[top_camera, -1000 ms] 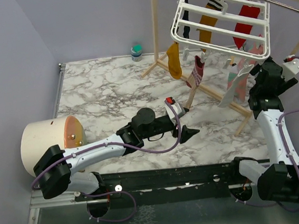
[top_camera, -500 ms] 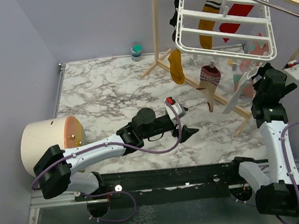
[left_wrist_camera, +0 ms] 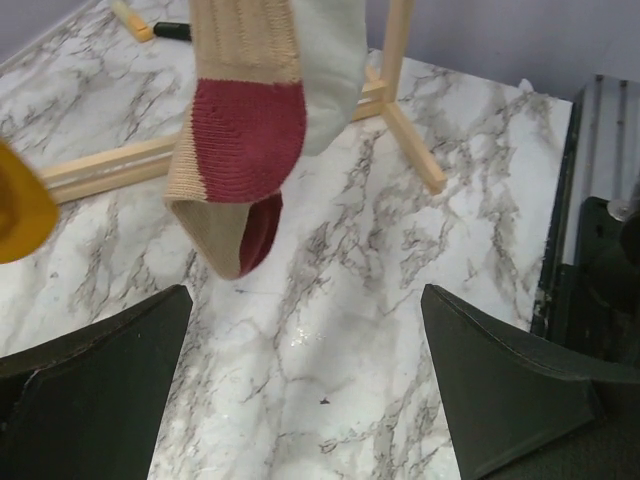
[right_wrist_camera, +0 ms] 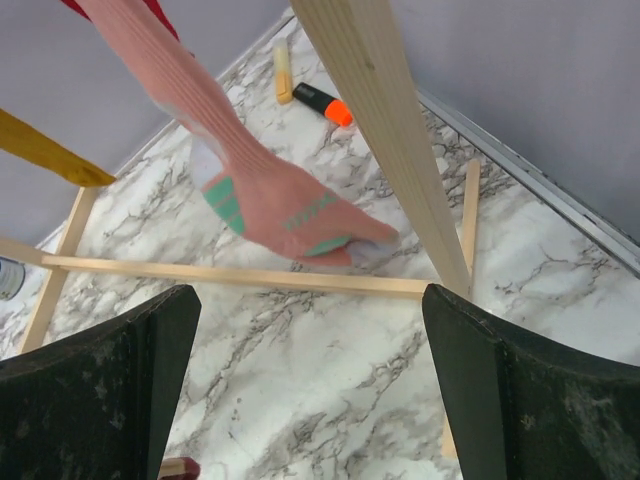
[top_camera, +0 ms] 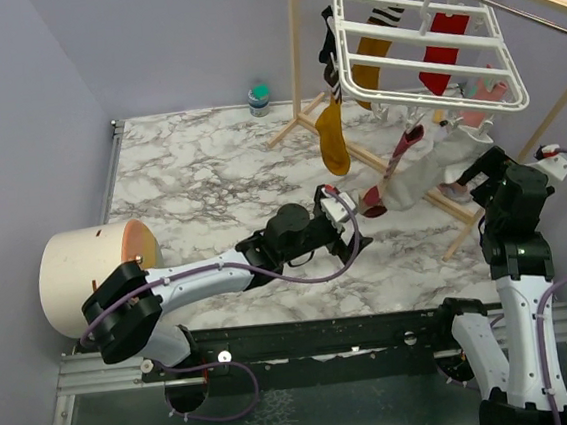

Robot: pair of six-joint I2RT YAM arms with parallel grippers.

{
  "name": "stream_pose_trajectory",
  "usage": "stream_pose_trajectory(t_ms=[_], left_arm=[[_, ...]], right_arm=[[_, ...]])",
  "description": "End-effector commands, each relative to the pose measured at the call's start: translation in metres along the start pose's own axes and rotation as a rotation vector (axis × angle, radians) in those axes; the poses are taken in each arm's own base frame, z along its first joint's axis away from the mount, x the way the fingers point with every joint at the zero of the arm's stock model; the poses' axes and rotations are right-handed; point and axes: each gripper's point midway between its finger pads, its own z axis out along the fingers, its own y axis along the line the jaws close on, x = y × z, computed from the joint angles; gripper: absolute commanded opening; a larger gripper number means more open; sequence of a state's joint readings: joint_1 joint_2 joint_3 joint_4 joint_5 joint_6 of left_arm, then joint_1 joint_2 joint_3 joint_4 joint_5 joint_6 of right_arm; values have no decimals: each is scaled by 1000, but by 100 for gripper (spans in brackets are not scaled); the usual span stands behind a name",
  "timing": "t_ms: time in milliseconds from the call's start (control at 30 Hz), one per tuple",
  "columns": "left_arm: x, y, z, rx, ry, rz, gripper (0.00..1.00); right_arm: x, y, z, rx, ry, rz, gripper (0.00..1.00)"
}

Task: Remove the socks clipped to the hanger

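Note:
The white grid hanger [top_camera: 428, 43] hangs tilted from the wooden rack at the upper right, with socks clipped under it: mustard yellow [top_camera: 332, 139], black [top_camera: 328, 35], red [top_camera: 440, 65], and a maroon-and-cream striped one [top_camera: 398, 169] hanging lowest. My left gripper [top_camera: 357, 227] is open just below and to the left of that striped sock, whose maroon heel [left_wrist_camera: 245, 130] fills the top of the left wrist view above the spread fingers [left_wrist_camera: 90, 390]. My right gripper [top_camera: 469, 177] is open beside the pink-and-teal sock [right_wrist_camera: 280, 205], which dangles just ahead of it, untouched.
The wooden rack's slanted leg [right_wrist_camera: 380, 120] crosses close to the right gripper, with its base rail [right_wrist_camera: 230, 278] on the marble. An orange marker [right_wrist_camera: 322, 103] lies beyond. A cream cylinder [top_camera: 94, 276] lies at the left and a teal-lidded jar [top_camera: 259, 98] stands at the back.
The hanger has swung and tilted, and the socks have swayed with it. My left gripper moved down, under the striped sock. The right arm shifted nearer the socks.

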State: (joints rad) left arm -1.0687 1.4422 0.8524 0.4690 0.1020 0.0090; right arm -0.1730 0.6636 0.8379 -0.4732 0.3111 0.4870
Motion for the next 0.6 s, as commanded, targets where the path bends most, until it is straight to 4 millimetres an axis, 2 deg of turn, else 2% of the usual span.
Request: stream_pose_trajectory(t_ms=[0,133,267,367,567], left_arm=[[-5,33,5,-94,-28,22,99],[-10,61,7,-120,-71,-1,99],[-20,76,13,-103,-118,4,99],[-28,77,19,-60,-153,20,99],[-36,64,28,72,-207,44,99]], right_arm=[[17,-4,-18,-18,80,-34,100],[33,-2,-22,-49,135,-7,100],[40,3,-27,-84,160,1,99],[41,10,-31,-124,173,6,97],[44,31,-35,-244,206,-6,95]])
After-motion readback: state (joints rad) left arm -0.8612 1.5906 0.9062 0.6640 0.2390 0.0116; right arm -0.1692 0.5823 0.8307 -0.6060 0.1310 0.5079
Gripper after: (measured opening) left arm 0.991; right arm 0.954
